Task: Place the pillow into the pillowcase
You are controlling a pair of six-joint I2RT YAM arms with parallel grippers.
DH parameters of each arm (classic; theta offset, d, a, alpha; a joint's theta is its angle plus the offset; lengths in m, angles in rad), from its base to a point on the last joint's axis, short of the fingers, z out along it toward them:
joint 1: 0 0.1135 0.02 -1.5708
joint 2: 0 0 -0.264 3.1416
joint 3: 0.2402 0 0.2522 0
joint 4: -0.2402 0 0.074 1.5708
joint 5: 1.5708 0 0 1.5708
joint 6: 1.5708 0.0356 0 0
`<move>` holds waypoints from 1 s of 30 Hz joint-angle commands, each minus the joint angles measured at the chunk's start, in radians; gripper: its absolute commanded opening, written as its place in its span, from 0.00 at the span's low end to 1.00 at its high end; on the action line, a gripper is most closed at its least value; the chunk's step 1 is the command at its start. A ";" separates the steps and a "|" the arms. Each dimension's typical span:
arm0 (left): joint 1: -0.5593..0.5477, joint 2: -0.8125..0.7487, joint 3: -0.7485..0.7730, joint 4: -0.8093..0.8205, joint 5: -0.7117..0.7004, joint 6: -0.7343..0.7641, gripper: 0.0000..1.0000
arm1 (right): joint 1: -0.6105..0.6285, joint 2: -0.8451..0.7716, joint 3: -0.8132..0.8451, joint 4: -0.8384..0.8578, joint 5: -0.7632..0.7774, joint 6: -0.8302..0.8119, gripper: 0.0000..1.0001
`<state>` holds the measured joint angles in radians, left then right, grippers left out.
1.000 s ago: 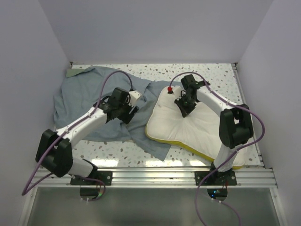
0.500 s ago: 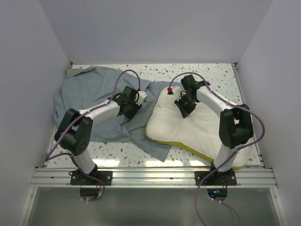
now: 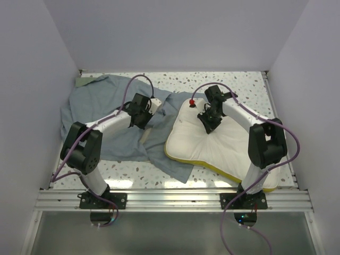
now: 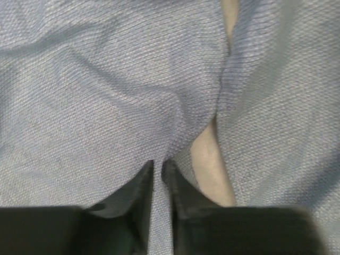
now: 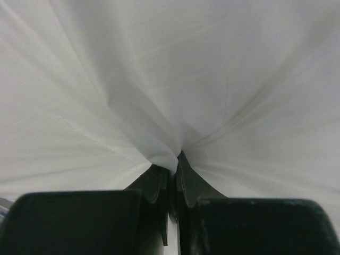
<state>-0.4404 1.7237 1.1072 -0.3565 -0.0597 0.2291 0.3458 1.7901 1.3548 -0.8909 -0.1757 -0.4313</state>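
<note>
Left claw (image 4: pixel 158 164) farther back, speckled table (image 3: pixel 239 85)

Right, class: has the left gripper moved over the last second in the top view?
Yes. The left gripper has moved toward the back wall, away from the base rail, over the pillowcase.

Near pillow (image 3: pixel 212 144) edge behind right arm (image 3: pixel 264 144)

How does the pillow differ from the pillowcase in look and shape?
The pillow is cream-white with a yellow edge; the pillowcase is grey-blue. The pillow is plump; the pillowcase lies thin and wrinkled. The pillow is pinched by the right gripper; the left gripper is opening over the pillowcase.
</note>
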 commanded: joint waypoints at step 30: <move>0.038 0.083 0.175 -0.044 -0.022 0.041 0.14 | -0.016 -0.054 -0.019 -0.039 -0.002 -0.024 0.00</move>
<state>-0.4358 1.8908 1.2274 -0.3809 -0.0471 0.2565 0.3439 1.7847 1.3514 -0.8921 -0.1783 -0.4362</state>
